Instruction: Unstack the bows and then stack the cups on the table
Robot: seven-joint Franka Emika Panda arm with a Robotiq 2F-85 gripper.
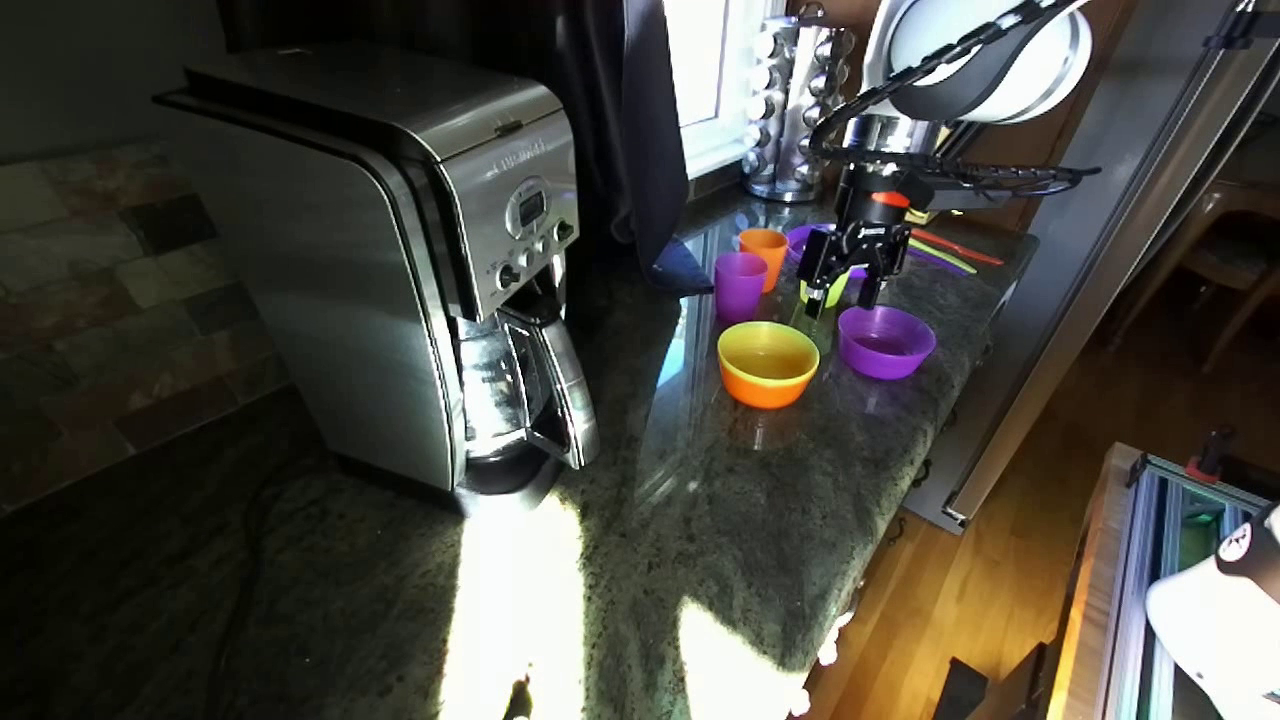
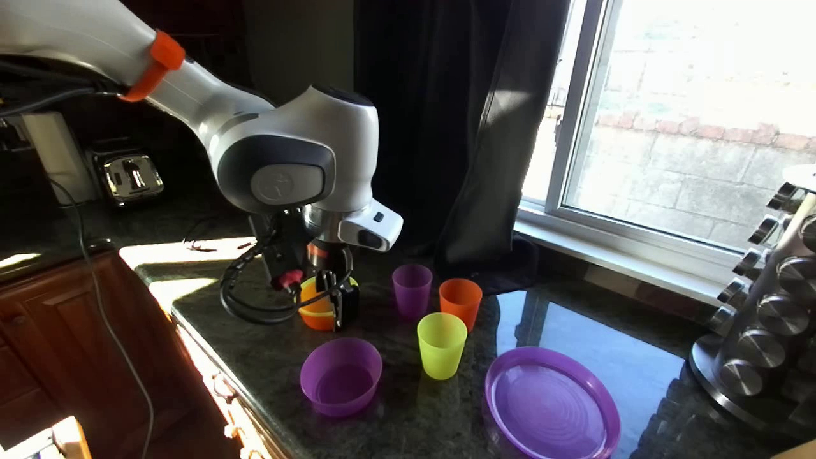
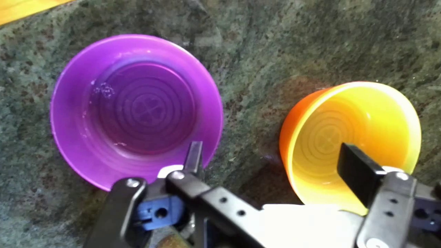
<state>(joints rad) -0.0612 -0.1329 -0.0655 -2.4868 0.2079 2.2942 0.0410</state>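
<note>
Two shallow plastic bowls sit nested on the surface (image 1: 650,560), in from its long straight edge: a lime-green bowl (image 3: 320,132) inside an orange bowl (image 1: 766,394), the lime rim circling above the glowing orange wall. Just beside them, nearer that edge, a purple bowl (image 3: 137,103) stands upright; concentric rings and a small cross are moulded into its translucent base. The tool (image 3: 271,148) hangs close by, its black fingers spread wide apart. In the wrist view one tip overlaps the purple bowl's rim and the other the lime-green bowl's inside; whether either touches, I cannot tell.

Farther from the long edge, three smooth, tapering tumblers stand upright and separate: a purple tumbler (image 2: 412,294), an orange tumbler (image 2: 460,299) and a lime-green tumbler (image 2: 441,349). Near the last lies a round purple plate (image 2: 553,408) with a raised rim. The surface is polished stone, dark green-black and mottled. In an exterior view, a boxy metallic coffee maker (image 1: 520,190) stands well in from the long edge.
</note>
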